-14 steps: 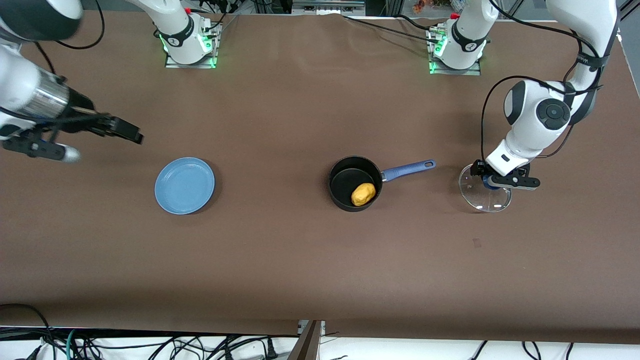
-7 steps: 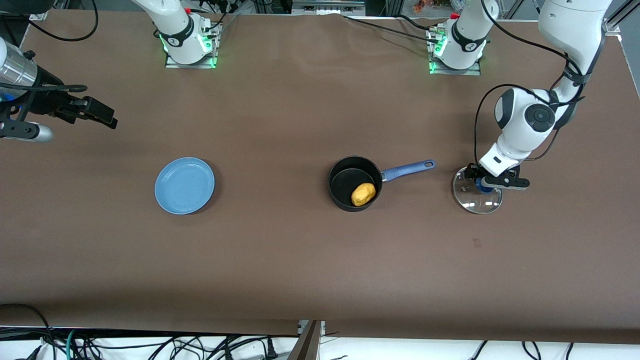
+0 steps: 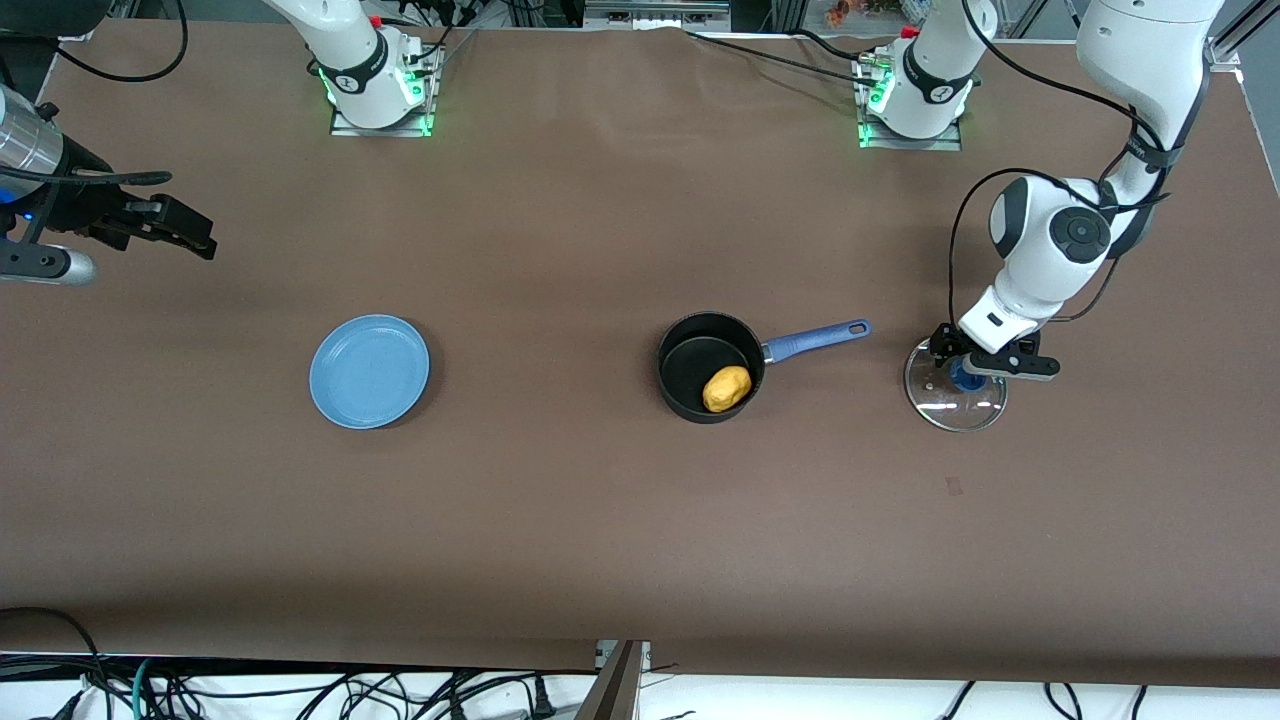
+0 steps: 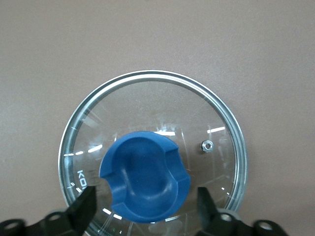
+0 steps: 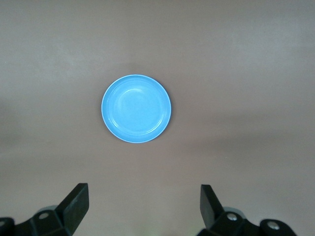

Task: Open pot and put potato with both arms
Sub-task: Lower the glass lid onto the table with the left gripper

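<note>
On the brown counter (image 3: 560, 500) sits the small black saucepan with a long blue handle (image 3: 710, 366), open, the lumpy yellow-orange potato (image 3: 727, 388) inside it, and a flat light-blue plate (image 3: 369, 371) lies toward my right arm's end. Its round clear glass lid with a blue knob (image 4: 152, 160) lies flat toward my left arm's end, just beside the handle's tip. My left gripper (image 4: 147, 206) is spread wide around that knob without touching it, while my right gripper (image 5: 142, 206) waits, spread wide, high over the counter near the plate.
</note>
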You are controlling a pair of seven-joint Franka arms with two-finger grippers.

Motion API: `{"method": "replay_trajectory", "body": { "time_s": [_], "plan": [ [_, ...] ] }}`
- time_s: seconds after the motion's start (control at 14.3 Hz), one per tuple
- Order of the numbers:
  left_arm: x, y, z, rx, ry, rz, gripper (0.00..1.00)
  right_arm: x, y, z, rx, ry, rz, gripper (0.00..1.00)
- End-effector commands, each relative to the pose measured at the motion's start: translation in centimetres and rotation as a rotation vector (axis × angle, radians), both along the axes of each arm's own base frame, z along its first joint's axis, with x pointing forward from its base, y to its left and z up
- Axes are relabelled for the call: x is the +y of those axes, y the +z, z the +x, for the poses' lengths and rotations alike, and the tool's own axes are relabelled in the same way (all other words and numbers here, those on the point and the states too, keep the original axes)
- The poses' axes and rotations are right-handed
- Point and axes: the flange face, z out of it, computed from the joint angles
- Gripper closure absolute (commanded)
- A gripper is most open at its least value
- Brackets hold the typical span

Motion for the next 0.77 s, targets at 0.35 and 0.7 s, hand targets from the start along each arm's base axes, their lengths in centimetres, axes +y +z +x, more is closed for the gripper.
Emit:
{"method": "replay_trajectory", "body": {
  "time_s": [0.35, 0.7],
  "plan": [
    [-0.4, 3.6, 1.2, -0.021, -0.030, 0.022, 0.00, -0.1, 1.7, 0.1, -0.028, 0.024, -0.026, 0.00],
    [-1.0, 6.2, 2.5, 0.008, -0.030, 0.034, 0.00, 0.3, 1.6, -0.4, 0.007, 0.017, 0.024, 0.00]
  ]
}}
